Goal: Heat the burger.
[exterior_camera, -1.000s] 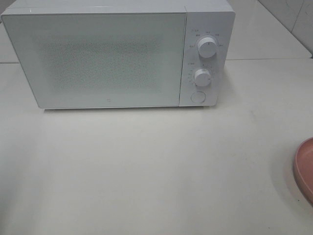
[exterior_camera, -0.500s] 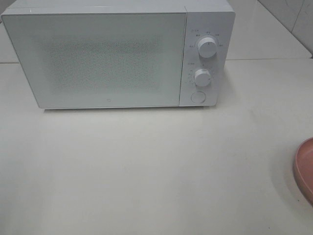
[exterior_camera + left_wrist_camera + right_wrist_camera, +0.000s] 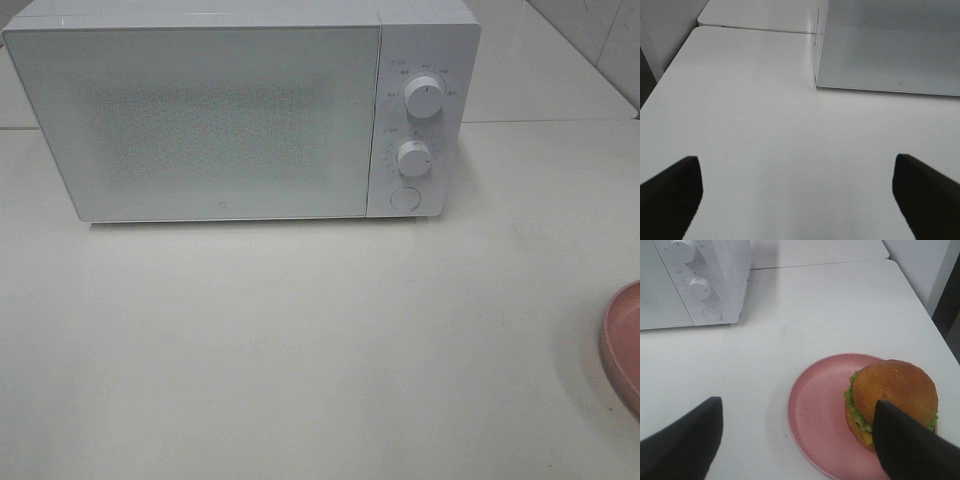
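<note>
Only my left gripper has moved; burger [image 3: 890, 395] stands upright on plate [image 3: 815, 410], both claws spread apart.

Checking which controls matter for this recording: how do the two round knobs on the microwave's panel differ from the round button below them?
The knobs stand out from the panel as raised cylinders, each with a pointer line; the button lies nearly flat and plain. The knobs have small markings ringed around them; the button has none visible. The knobs sit higher on the panel, the button lowest. All are white, round, and on the microwave's right-hand strip.
</note>
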Motion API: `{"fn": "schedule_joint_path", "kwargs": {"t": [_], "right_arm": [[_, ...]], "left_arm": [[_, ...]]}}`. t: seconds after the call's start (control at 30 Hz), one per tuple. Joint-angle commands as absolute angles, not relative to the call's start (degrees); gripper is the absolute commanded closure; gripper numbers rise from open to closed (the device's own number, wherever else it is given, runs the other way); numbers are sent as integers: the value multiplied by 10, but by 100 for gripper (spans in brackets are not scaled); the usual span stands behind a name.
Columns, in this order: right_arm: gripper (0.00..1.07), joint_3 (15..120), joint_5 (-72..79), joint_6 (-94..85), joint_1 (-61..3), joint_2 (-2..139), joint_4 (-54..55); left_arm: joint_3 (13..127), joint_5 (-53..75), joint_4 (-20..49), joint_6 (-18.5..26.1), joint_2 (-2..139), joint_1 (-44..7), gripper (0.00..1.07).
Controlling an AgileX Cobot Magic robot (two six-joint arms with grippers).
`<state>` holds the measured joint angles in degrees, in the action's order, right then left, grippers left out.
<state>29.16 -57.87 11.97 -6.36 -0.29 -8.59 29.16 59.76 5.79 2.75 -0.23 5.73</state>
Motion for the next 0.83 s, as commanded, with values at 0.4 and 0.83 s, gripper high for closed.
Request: {"fn": "schedule_joint_path", "kwargs": {"t": [0.4, 0.83], "right_arm": [[31, 290, -578, 118, -59, -13, -85], [31, 290, -578, 118, -59, -13, -85]], "left_arm": [[289, 594, 61, 27, -15, 60, 9], [289, 594, 61, 27, -15, 60, 9]]}}
